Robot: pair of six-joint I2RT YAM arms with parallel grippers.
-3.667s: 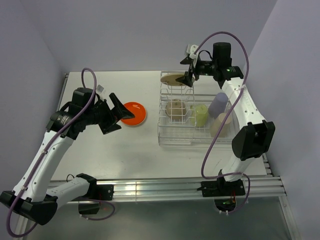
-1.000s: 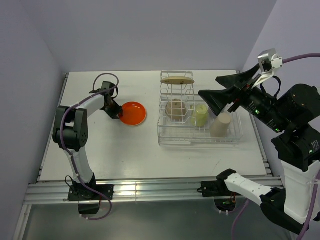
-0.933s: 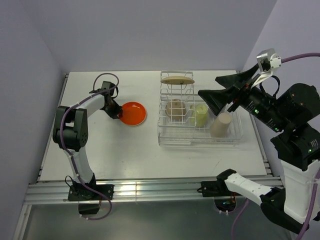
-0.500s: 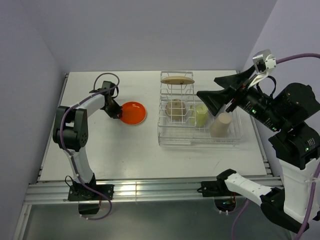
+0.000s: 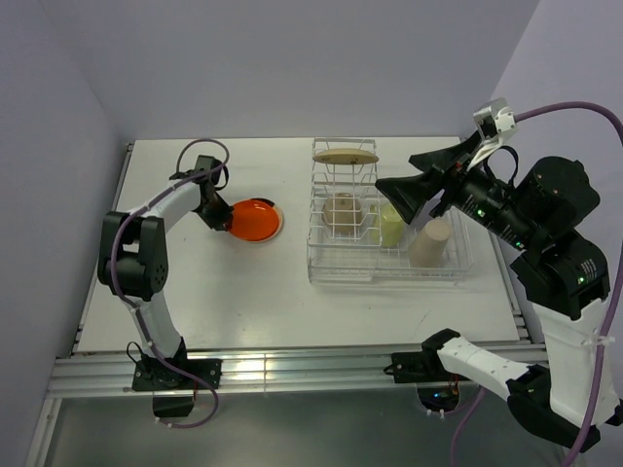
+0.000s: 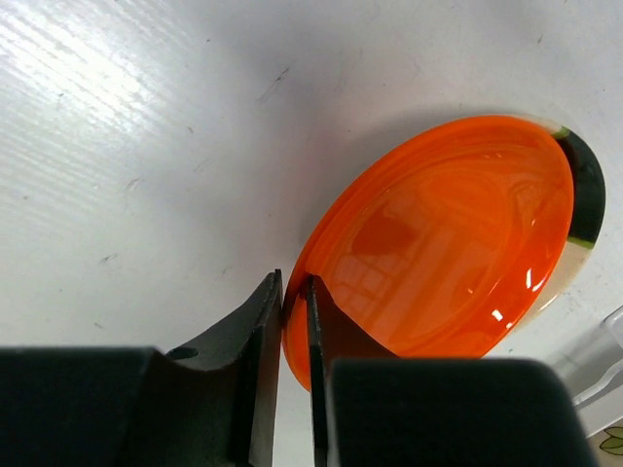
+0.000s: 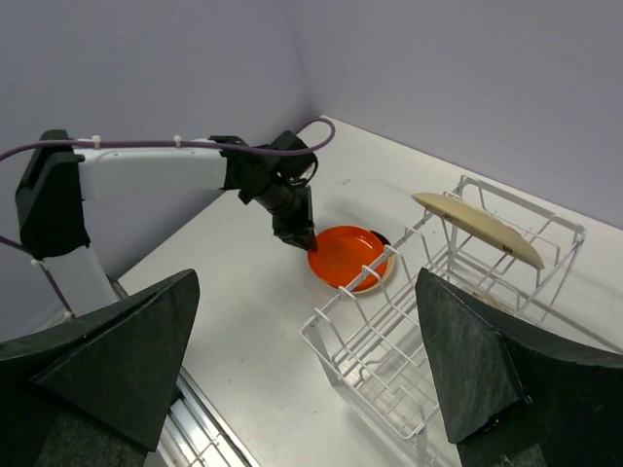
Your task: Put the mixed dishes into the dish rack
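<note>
A: Where is the orange plate (image 5: 255,221)?
B: On the table (image 5: 243,292), left of the dish rack (image 5: 384,276) and just apart from it — tilted, not lying flat.
A: And the left gripper (image 5: 220,216)?
B: Clenched on the plate's rim, at the side away from the rack. The wrist view shows its two fingers (image 6: 259,331) pinching the edge between them.
A: The right gripper (image 5: 394,172)?
B: Released, jaws spread wide, nothing in them, held high over the rack's right part.
A: What sits in the rack?
B: A cream-yellow saucer (image 5: 345,156) stands on edge in the upright slots at the rack's far left corner. Below it is the off-white bowl (image 5: 343,209). In the basket stand a yellow-green cup (image 5: 391,228) and a tan cup (image 5: 430,241) — side by side.
</note>
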